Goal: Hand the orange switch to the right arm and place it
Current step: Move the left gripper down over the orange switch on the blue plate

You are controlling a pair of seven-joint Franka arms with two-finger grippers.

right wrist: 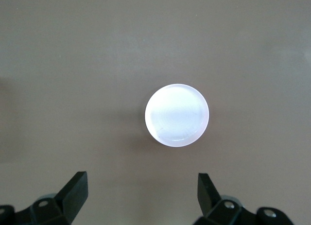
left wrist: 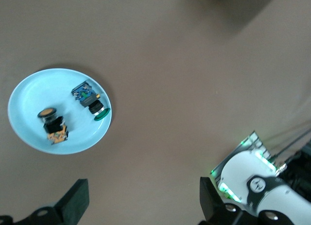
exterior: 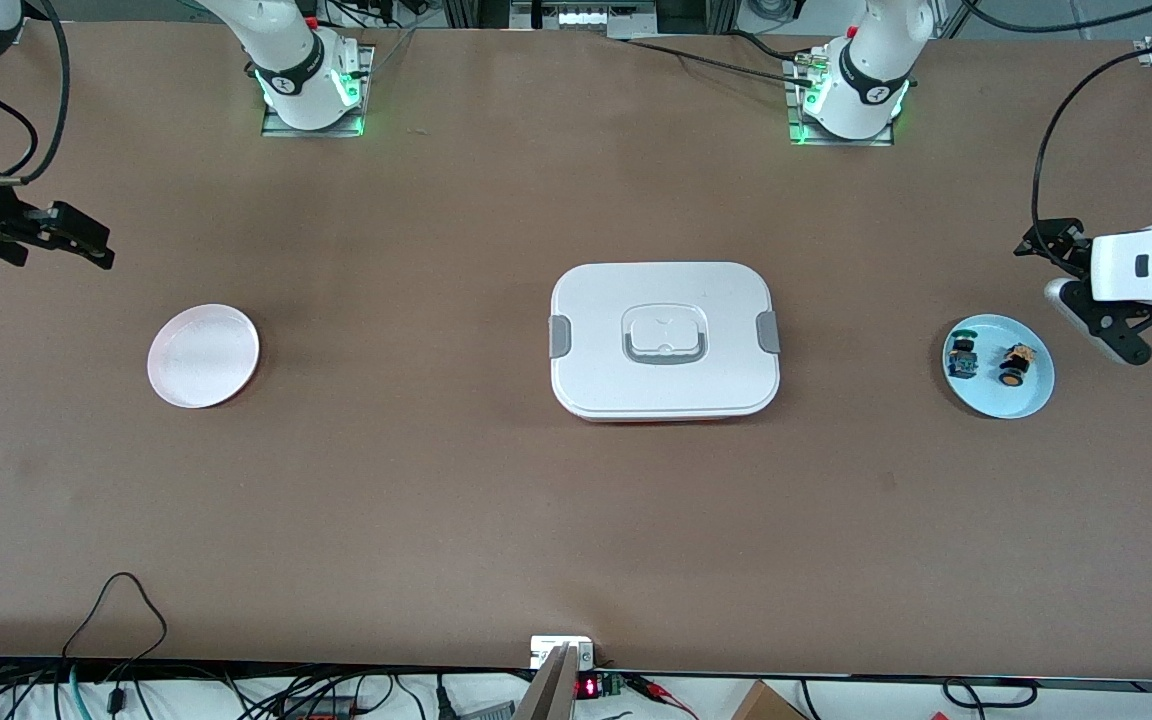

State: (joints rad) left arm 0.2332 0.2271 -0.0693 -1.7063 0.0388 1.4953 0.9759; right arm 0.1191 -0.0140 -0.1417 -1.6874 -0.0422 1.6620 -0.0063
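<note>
The orange switch (exterior: 1014, 366) (left wrist: 52, 125) lies on a light blue plate (exterior: 996, 402) (left wrist: 34, 94) at the left arm's end of the table, beside a green-capped switch (exterior: 962, 358) (left wrist: 91, 101). My left gripper (exterior: 1078, 298) (left wrist: 143, 186) hangs open and empty above the table next to that plate, on the side toward the robots' bases. My right gripper (exterior: 76, 238) (right wrist: 141, 181) hangs open and empty at the right arm's end, above the table near a pale pink plate (exterior: 203, 356) (right wrist: 177, 114) with nothing on it.
A white lidded box (exterior: 664, 340) with grey clips stands at the table's middle, between the two plates. The left arm's base (left wrist: 252, 183) shows at the edge of the left wrist view. Cables run along the table edge nearest the front camera.
</note>
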